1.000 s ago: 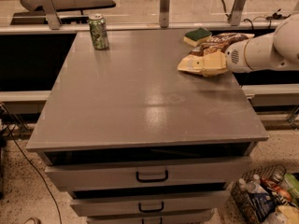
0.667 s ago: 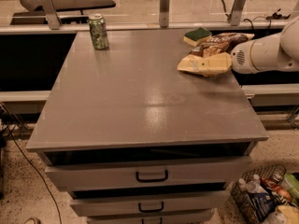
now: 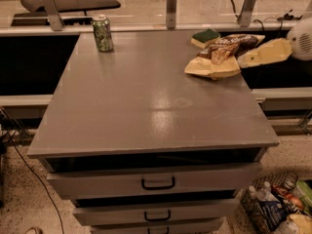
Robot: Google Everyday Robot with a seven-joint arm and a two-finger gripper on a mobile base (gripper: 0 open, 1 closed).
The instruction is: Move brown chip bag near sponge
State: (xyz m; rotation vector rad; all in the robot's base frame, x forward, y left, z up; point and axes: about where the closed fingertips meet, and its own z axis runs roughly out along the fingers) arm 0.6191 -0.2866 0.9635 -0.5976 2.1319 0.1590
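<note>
The brown chip bag (image 3: 222,52) lies crumpled on the table (image 3: 146,111), just beside the sponge (image 3: 205,36) on the sponge's near right side, so close that I cannot tell whether the two touch; its dark brown middle faces up and one cream-yellow end spreads flat toward the viewer, away from the sponge; the sponge itself sits flat, green side up, at the far edge of the table; the gripper (image 3: 253,57) reaches in from the right, on the far side of the bag from the sponge, its pale yellowish part hanging past the table's right edge and its tip in the air near the bag's right side, with the rounded white wrist behind it at the picture's border; how far the jaws stand open, and whether they have hold of the bag, I cannot tell; a green drink can (image 3: 103,33) stands upright well to the left of the sponge, along the same far edge; the drawers (image 3: 158,183) with dark handles stack under the table top, well below and nearer than the sponge; a wire basket (image 3: 273,204) of bottles and packets sits on the floor, far below the sponge at the lower right.
</note>
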